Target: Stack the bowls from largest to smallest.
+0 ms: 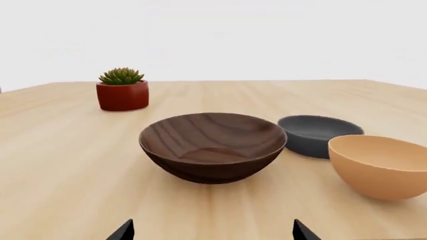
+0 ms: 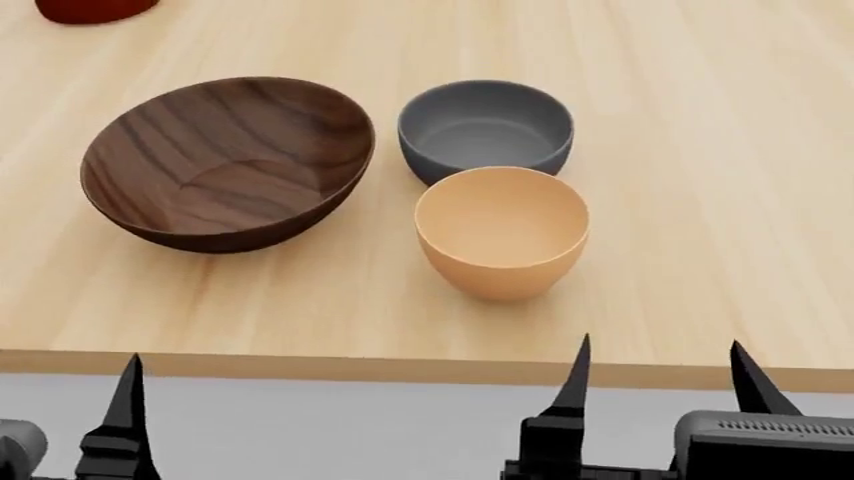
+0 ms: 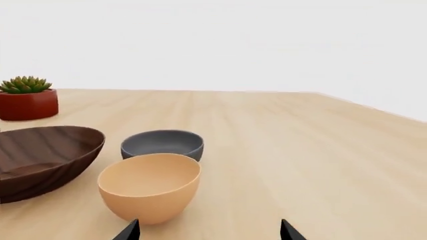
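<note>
Bowls sit apart on the pale wooden table (image 2: 694,120), none nested. Nearest the front edge is the small orange-tan bowl (image 2: 502,231), smooth and deep, upright. Just behind it, almost touching, stands the mid-sized dark grey bowl (image 2: 486,130), matte and shallower. To their left the large walnut bowl (image 2: 227,162) shows dark streaked grain and sits level, its rim even all round. A red pot with a green succulent (image 1: 123,90) stands well beyond it, toward the far left of the table. Right of the bowls, bare tabletop runs wide to the far edge. Below the table's front edge, the left gripper (image 1: 212,232) and the right gripper (image 2: 661,385) hover with fingers spread, holding nothing.
</note>
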Robot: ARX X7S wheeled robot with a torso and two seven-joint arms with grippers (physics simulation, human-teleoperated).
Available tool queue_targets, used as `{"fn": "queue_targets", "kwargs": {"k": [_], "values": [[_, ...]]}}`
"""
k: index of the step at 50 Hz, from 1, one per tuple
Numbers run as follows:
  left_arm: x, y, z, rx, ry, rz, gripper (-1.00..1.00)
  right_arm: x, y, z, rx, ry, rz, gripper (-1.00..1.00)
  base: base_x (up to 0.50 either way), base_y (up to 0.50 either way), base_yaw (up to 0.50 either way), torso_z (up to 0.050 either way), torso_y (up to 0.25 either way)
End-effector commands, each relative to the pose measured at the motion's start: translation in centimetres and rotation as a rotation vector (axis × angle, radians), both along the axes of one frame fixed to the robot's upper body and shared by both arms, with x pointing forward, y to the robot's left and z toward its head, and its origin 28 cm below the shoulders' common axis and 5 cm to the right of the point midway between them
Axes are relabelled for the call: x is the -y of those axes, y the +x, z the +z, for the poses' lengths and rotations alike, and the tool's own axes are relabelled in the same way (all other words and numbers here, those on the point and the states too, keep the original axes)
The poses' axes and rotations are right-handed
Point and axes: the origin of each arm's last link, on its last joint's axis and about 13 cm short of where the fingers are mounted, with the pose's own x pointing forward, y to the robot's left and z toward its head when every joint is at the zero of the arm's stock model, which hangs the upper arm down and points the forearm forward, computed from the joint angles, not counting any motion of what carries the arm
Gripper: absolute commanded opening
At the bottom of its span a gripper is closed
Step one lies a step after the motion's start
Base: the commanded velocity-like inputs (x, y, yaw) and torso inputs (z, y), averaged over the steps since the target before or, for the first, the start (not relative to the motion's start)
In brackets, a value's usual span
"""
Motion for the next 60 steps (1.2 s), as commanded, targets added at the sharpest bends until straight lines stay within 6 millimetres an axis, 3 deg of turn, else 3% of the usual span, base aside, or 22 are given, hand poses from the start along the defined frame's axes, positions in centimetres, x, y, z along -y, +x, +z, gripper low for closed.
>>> {"fn": "queue_targets", "kwargs": {"k": [1,21,51,60], "values": [[-0.7,-0.3,1.7,0.025,-0.031,0.025,1.0,1.0,0.1,0.7,0.073,0.074,-0.051,1.0,0.21,0.06,0.0,0.0,0.0],[-1.8,-0.7,3.1,0.025,-0.027,0.039,1.0,1.7,-0.3,1.6,0.097,-0.009,-0.085,1.0,0.47,0.03,0.0,0.0,0.0],[-2.1,-1.2,3.7,0.022,0.012,0.023,1.0,3.1,-0.5,2.0,0.064,0.005,-0.109,1.0,0.48,0.25,0.0,0.0,0.001],[-2.6,-1.6,4.5,0.044,0.038,0.009,1.0,5.3,0.1,5.9,-0.048,-0.061,-0.109,1.0,0.0,0.0,0.0,0.0,0.001]]}}
